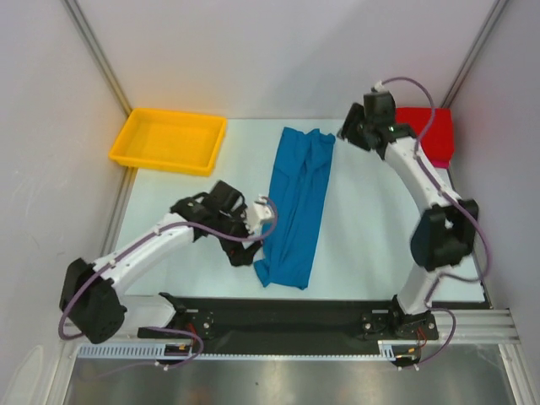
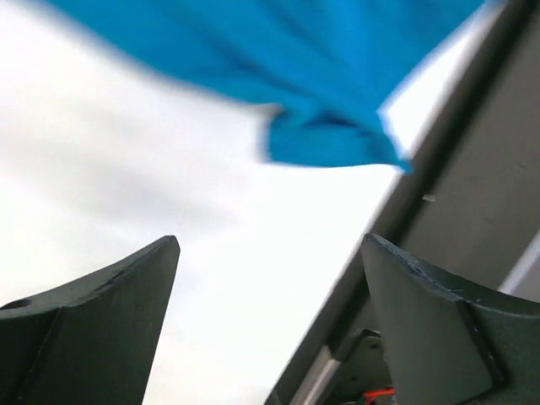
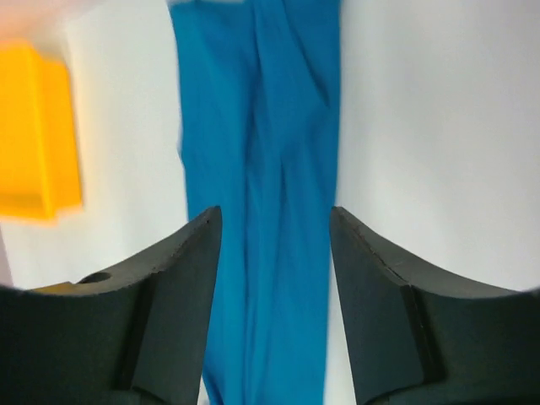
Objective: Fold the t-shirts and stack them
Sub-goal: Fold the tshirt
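The blue t-shirt (image 1: 295, 198) lies in the middle of the surface (image 1: 371, 211), folded lengthwise into a long strip. Cross folds look still to come, and the red t-shirt (image 1: 429, 131) waits in the far right corner, on top of the stack. The left tool (image 1: 261, 221) reaches low beside the strip's near corner, jaws apart and empty. The right tool (image 1: 348, 131) hovers by its far end, likewise released.

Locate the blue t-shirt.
Top view: the blue t-shirt lies mid-table as a long strip, right of the yellow tray, left gripper beside its near end.
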Motion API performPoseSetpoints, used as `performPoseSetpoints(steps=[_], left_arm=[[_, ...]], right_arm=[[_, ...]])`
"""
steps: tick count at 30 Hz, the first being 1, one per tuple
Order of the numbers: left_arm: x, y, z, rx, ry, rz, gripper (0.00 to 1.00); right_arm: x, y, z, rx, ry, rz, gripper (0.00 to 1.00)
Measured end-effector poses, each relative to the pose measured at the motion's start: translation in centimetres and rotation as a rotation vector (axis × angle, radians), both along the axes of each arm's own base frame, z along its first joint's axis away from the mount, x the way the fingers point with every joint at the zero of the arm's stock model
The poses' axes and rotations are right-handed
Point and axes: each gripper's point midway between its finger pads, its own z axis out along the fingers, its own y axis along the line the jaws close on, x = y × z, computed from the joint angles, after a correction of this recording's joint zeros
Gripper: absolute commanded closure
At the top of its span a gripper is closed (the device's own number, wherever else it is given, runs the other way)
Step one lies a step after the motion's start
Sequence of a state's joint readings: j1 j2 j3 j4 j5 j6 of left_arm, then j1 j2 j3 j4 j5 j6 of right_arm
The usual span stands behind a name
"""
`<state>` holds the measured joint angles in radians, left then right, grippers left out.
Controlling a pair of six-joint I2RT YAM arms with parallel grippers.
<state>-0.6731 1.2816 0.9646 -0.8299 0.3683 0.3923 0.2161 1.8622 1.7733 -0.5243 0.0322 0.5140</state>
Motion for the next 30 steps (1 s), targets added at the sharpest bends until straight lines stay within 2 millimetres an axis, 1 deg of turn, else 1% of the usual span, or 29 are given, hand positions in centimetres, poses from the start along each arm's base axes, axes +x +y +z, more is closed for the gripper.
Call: performPoseSetpoints(steps=[2, 4, 6, 8, 10, 11, 12, 13, 16, 17, 19, 20, 21, 23, 25, 27, 30], left_arm=[[1.6, 1.7, 1.4, -0.021, -0.06, 0.083, 0.06], [2.6, 2.9, 2.4, -0.025, -0.115, 0.131, 0.07], [2.6, 3.1, 2.9, -0.035, -0.137, 0.133, 0.07], [2.5, 3.1, 2.8, -0.038, -0.143, 0.133, 0.07], [2.5, 3.2, 2.5, -0.032, -0.142, 0.136, 0.06], [2.6, 3.2, 2.4, -0.031, -0.143, 0.138, 0.06], [2.7, 3.1, 2.4, -0.034, -0.147, 0.139, 0.06], [2.9, 3.0, 2.5, -0.042, -0.155, 0.142, 0.06], [3.5, 2.5, 2.8, -0.064, -0.167, 0.156, 0.06], [3.6, 2.3, 2.8, -0.071, -0.167, 0.161, 0.06], [3.9, 1.9, 2.6, -0.083, -0.157, 0.17, 0.07], [3.9, 1.7, 2.5, -0.088, -0.147, 0.172, 0.08], [3.9, 1.5, 2.3, -0.091, -0.137, 0.176, 0.09], [3.9, 1.0, 2.1, -0.101, -0.114, 0.184, 0.14], [4.1, 0.4, 1.9, -0.117, -0.098, 0.199, 0.2], [4.3, -0.4, 1.6, -0.129, -0.082, 0.213, 0.22], [3.6, -2.4, 0.5, -0.123, -0.049, 0.18, 0.23]], right_arm=[[-6.5, 0.8, -1.3, -0.001, 0.064, 0.021, 0.41], [-12.4, 2.8, -3.8, 0.015, 0.134, 0.067, 0.41], [-18.2, 5.0, -7.3, 0.041, 0.231, 0.121, 0.42], [-23.8, 6.5, -11.6, 0.055, 0.356, 0.167, 0.43], [-28.2, 7.4, -15.2, 0.05, 0.468, 0.199, 0.43], [-30.2, 7.6, -16.8, 0.047, 0.522, 0.207, 0.45], [-32.0, 8.0, -18.1, 0.052, 0.567, 0.219, 0.46], [-33.3, 8.4, -19.0, 0.067, 0.598, 0.226, 0.48], [-35.3, 9.7, -20.9, 0.141, 0.642, 0.234, 0.62], [-35.5, 10.3, -21.0, 0.181, 0.648, 0.238, 0.75], [-35.2, 11.2, -21.0, 0.229, 0.637, 0.239, 0.89], [-35.2, 11.4, -21.2, 0.244, 0.634, 0.236, 1.0], [-35.2, 11.4, -21.4, 0.254, 0.634, 0.236, 1.0], [-35.4, 11.4, -21.6, 0.271, 0.641, 0.225, 1.0], [-35.3, 10.9, -21.6, 0.278, 0.639, 0.211, 1.0], [-35.1, 9.7, -21.6, 0.283, 0.633, 0.185, 1.0], [-35.2, 7.5, -21.6, 0.284, 0.617, 0.147, 1.0]])
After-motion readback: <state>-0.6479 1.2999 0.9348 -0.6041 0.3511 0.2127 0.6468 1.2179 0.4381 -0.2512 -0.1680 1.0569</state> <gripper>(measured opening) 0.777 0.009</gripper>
